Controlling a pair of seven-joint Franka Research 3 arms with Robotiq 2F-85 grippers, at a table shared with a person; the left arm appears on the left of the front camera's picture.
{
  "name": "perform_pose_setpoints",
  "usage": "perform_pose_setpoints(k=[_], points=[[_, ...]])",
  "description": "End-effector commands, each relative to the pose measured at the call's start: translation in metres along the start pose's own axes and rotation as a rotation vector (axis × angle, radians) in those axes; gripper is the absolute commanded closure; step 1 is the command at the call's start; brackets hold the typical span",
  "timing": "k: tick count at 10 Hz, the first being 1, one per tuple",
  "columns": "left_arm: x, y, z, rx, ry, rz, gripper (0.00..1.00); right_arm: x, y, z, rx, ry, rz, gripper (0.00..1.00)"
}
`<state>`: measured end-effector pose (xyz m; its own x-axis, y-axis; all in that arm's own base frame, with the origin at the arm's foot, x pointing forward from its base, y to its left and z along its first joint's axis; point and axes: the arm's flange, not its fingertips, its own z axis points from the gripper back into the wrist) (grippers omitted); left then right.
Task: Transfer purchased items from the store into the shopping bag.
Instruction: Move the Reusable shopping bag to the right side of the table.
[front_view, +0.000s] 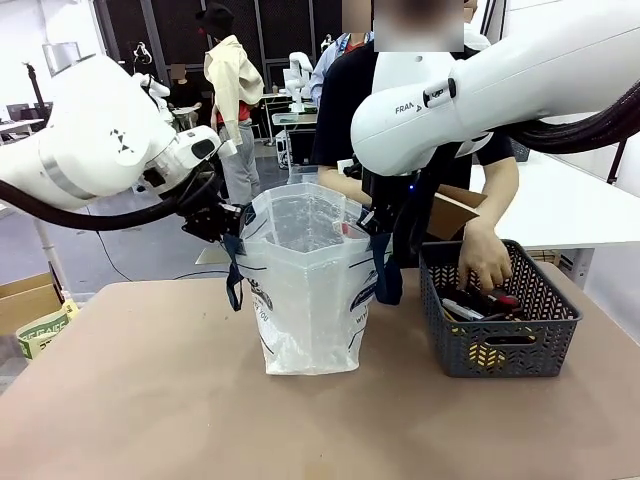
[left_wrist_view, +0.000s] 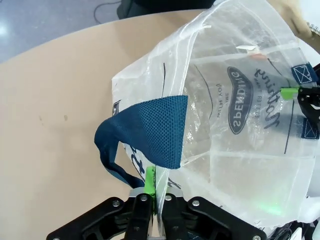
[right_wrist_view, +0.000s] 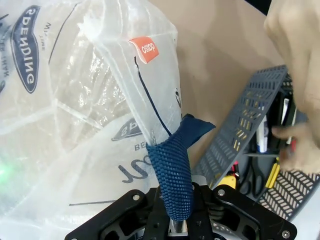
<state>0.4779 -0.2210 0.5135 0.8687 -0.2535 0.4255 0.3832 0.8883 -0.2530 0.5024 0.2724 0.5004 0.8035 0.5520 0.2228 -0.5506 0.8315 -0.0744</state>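
The shopping bag (front_view: 305, 290) stands open at the table's middle, clear plastic with navy straps. My left gripper (front_view: 228, 222) is shut on its left rim; in the left wrist view the left gripper (left_wrist_view: 154, 184) pinches the plastic edge beside a blue strap (left_wrist_view: 145, 132). On the opposite rim my right gripper (front_view: 380, 228) is shut on the bag's other strap (right_wrist_view: 176, 165), seen close in the right wrist view with the right gripper (right_wrist_view: 173, 202). The store (front_view: 500, 320), a dark lattice basket, sits to the right holding purchased items (front_view: 478, 303). A person's hand (front_view: 487, 262) reaches into it.
A brown cardboard box (front_view: 455, 210) shows behind my right arm, near the person. A cardboard carton (front_view: 25, 300) sits off the table at far left. Bare tabletop (front_view: 150, 400) lies in front of the bag and basket.
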Motion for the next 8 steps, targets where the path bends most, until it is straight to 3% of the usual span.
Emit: perform_pose_setpoints(k=[1, 4, 5, 8], points=[[-0.0157, 0.0042, -0.002, -0.025, -0.025, 0.013, 1.0, -0.0006, -0.0004, -0.0009, 0.0, 0.002, -0.001, 1.0], [-0.018, 0.0034, -0.0018, -0.019, 0.015, -0.04, 1.0, -0.0006, -0.0004, -0.0009, 0.0, 0.002, -0.001, 1.0], [-0.0122, 0.0027, -0.0043, -0.003, 0.001, 0.014, 1.0, -0.0006, -0.0004, -0.0009, 0.0, 0.002, -0.001, 1.0], [-0.0122, 0.0027, -0.0043, -0.003, 0.001, 0.014, 1.0, -0.0006, -0.0004, -0.0009, 0.0, 0.002, -0.001, 1.0]])
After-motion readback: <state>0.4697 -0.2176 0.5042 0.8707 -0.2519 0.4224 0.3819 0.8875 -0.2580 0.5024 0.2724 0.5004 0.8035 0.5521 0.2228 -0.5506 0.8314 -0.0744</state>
